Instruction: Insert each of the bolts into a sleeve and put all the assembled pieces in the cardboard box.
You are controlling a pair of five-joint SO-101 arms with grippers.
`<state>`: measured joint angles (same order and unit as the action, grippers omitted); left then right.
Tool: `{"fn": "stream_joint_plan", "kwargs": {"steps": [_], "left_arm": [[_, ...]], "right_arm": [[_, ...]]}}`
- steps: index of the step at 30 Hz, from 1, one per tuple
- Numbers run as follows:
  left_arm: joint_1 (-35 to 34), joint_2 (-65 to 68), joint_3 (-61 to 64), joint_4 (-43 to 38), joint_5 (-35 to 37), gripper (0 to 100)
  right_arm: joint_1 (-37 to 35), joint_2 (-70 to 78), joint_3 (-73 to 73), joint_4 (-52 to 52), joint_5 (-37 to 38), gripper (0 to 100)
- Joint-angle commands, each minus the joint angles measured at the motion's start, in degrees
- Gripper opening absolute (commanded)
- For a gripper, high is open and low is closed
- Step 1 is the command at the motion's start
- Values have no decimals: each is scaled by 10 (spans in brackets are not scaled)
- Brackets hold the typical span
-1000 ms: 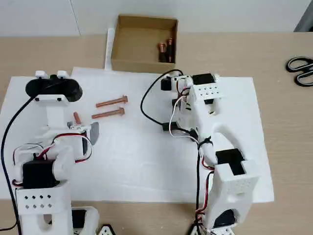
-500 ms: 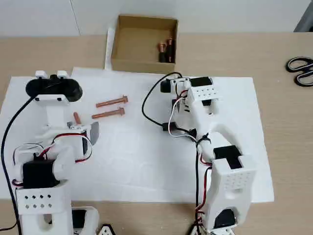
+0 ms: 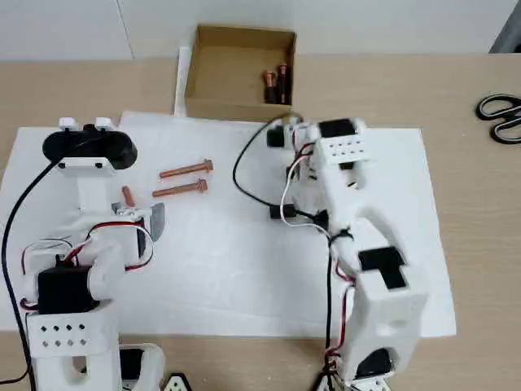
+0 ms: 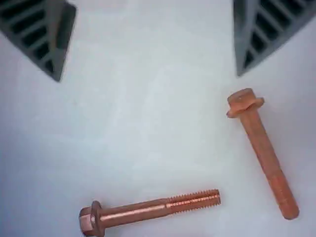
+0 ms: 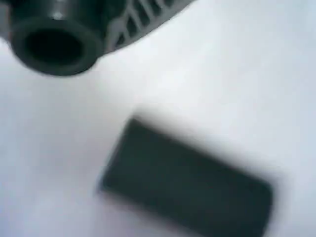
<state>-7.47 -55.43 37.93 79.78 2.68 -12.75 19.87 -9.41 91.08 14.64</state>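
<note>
Two loose copper-coloured flanged metal bolts, the far bolt (image 3: 186, 169) and the near bolt (image 3: 179, 189), lie almost parallel and just beside each other on the white paper sheet (image 3: 228, 269), between the two arms and well short of the box. A third, shorter copper piece (image 3: 128, 195) lies close to the left arm's wrist; cannot tell whether it is a whole bolt.

The open brown cardboard box (image 3: 213, 104) sits on the tan wooden table (image 3: 73, 90) at the sheet's far edge. Inside it, the copper-headed assembled pieces (image 3: 275, 84) lie against the side wall nearest the right arm.

The left gripper (image 4: 147, 76) hangs over the sheet with its grey ribbed fingers spread wide and nothing between them. Its wrist view shows two bolts lying on the paper, apart from both fingers.

The right gripper (image 5: 84, 24) is just in front of the box's near wall and grips a black hollow sleeve (image 5: 54, 47), open end toward the camera. A second black sleeve (image 5: 187, 182) lies loose on the sheet below it, blurred.

Since half a second ago the right arm's wrist has nudged slightly toward the box and its black cable (image 3: 244, 175) has shifted with it. The left arm, the bolts and the box are as before.

Black-handled scissors (image 3: 501, 114) lie on the table well off to the right.
</note>
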Motion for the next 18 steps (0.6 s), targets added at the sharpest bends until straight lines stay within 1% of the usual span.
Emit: {"fn": "stream_joint_plan", "kwargs": {"steps": [1,4,6,9,10,12,18], "left_arm": [[-3,-3,-22,-1,-4,215],[-1,22,-28,-1,-33,215],[-4,72,-47,-1,-39,215],[-2,167,-108,-1,-44,215],[0,201,-131,-1,-60,215],[11,271,-181,-2,-117,215],[40,480,-310,-2,-367,215]], "right_arm": [[7,-109,-36,33,-4,5],[11,-170,-35,37,-4,5],[21,-204,-30,36,-5,5],[36,-225,-18,36,-5,5],[41,-225,-14,35,-4,5],[49,-225,4,36,-2,5],[59,-229,41,36,-1,4]]}}
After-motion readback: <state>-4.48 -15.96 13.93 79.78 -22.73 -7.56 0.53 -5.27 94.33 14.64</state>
